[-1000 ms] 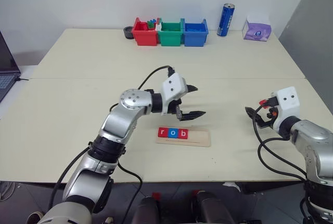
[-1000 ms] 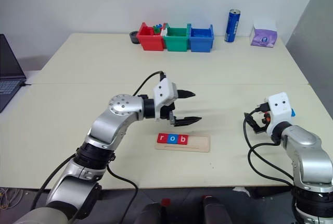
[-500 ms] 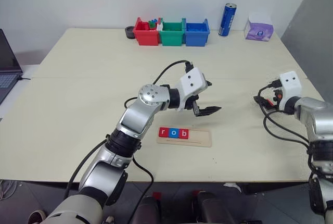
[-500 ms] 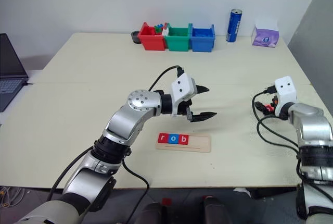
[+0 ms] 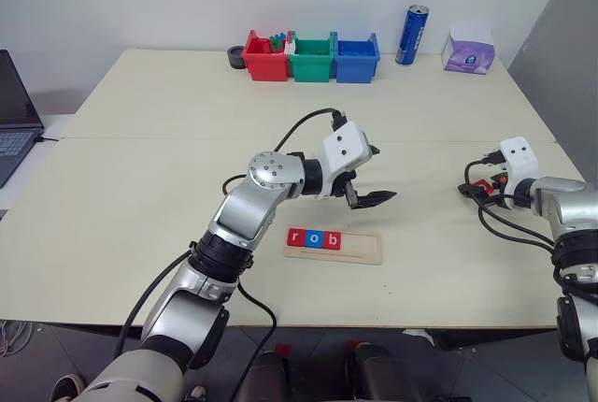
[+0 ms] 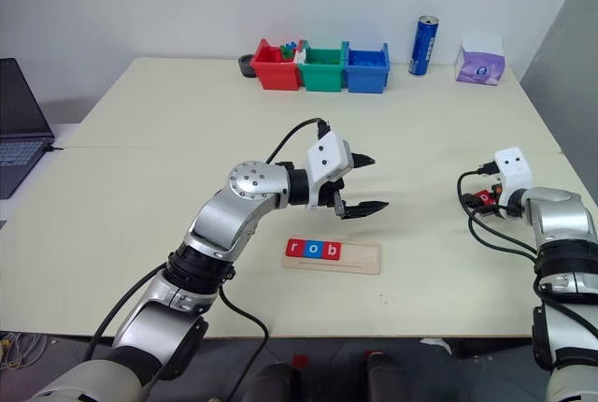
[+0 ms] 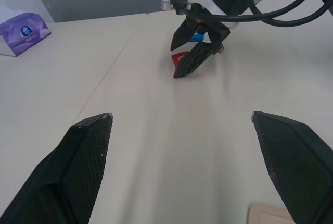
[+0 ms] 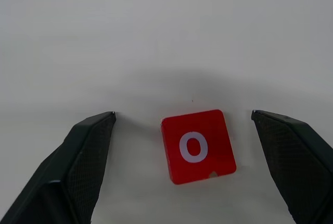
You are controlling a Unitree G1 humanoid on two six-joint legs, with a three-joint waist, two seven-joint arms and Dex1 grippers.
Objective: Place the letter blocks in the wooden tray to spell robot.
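Our right gripper (image 8: 182,130), jaws wide, brackets the red o block (image 8: 197,146) for pickup; left gripper (image 5: 369,178) hangs wide too, above the wooden tray (image 5: 360,251) holding 3 blocks.

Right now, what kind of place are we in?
Likely an office or lab test bench: a pale table against a plain wall, a laptop at its edge, sorting bins, and a tissue box.

Matt cream table (image 8: 156,36), smooth red tile (image 8: 197,146), pale wooden tray (image 5: 360,251), glossy plastic bins (image 5: 311,58).

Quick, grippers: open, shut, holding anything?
Left gripper: open, empty, above the wooden tray.
Right gripper: open, empty, poised over the red o block.
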